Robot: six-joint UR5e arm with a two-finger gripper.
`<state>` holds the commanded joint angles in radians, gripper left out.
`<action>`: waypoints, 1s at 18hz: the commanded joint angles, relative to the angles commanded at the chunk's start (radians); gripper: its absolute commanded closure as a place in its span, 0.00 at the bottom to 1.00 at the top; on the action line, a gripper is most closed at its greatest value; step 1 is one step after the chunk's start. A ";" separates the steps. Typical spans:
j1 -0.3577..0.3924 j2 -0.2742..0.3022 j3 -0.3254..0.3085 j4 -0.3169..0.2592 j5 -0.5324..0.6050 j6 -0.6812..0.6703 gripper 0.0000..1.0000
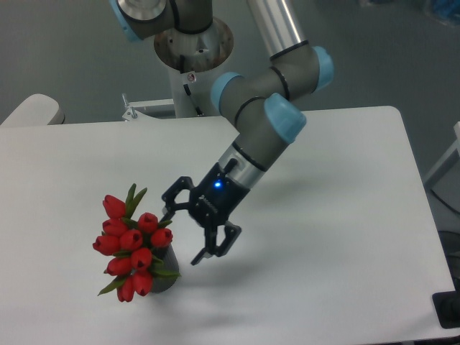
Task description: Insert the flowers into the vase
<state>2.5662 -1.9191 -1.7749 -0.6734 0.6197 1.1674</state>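
- While the claw [192, 232] hangs well above the counter [345, 237], its two fingers are spread wide w/ nothing between them; one fingertip is near the bunch's upper right, the other points down toward the counter to the right of the vase.
- Flowers [131, 244] lie to the claw's lower left in the camera view, just beside it; I see a thin gap, but can't rule out a leaf touching the upper fingertip.
- Bunch sits in the vase [164, 274]: only a dark grey sliver of the vase shows at the bunch's lower right, rest hidden behind buds and leaves.
- Long axis of the bunch: leaning, buds running from upper right to lower left toward the camera, not upright; it overhangs the vase on the left.
- Only one arm, so no choice of side. Arm reaches in from upper right, wrist slanted down-left.
- Judgement: insertion looks done; the next move turns on backing away up-right, along the arm's own line, away from the buds, so a finger doesn't snag a leaf and tip the vase.
- Writing: none legible. Small blue light on the claw body; red/white sticker on the arm base, too small to read.
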 joint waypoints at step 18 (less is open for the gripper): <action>0.083 -0.107 0.336 -0.008 0.276 0.000 0.00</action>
<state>2.6492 -2.0262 -1.4392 -0.6811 0.8955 1.1674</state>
